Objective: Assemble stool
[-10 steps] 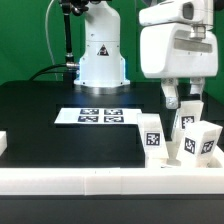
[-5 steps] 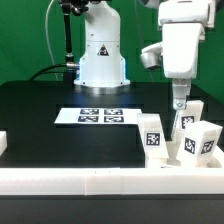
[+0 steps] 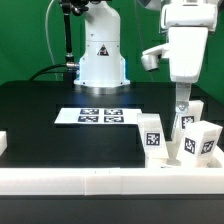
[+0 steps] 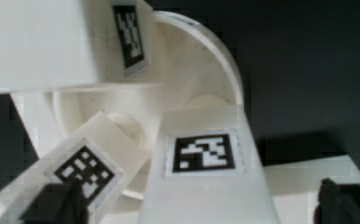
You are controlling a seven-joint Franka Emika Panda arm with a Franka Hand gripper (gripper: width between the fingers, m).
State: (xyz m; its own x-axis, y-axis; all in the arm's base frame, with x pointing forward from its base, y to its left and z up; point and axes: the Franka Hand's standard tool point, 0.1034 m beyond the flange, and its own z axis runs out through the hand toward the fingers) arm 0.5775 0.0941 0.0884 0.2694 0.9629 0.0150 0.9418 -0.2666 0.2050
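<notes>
Three white stool legs with black-and-white tags stand close together at the exterior view's right: one (image 3: 152, 135) nearer the middle, one (image 3: 187, 125) behind it and one (image 3: 201, 141) at the front right. My gripper (image 3: 181, 103) hangs just above the rear leg and is open. In the wrist view a tagged leg (image 4: 203, 160) lies between my dark fingertips (image 4: 347, 200), with a gap on each side. Beside it are another leg (image 4: 88, 170) and a third (image 4: 88, 45). The curved white seat (image 4: 221, 60) shows behind them.
The marker board (image 3: 98, 116) lies flat on the black table in front of the robot base (image 3: 101, 55). A long white rail (image 3: 100, 180) runs along the near edge, right in front of the legs. A small white block (image 3: 3, 143) sits at the far left.
The wrist has turned somewhat, so the hand now shows its narrow side. It has barely shifted. The jaws stay open and the legs have not moved.
</notes>
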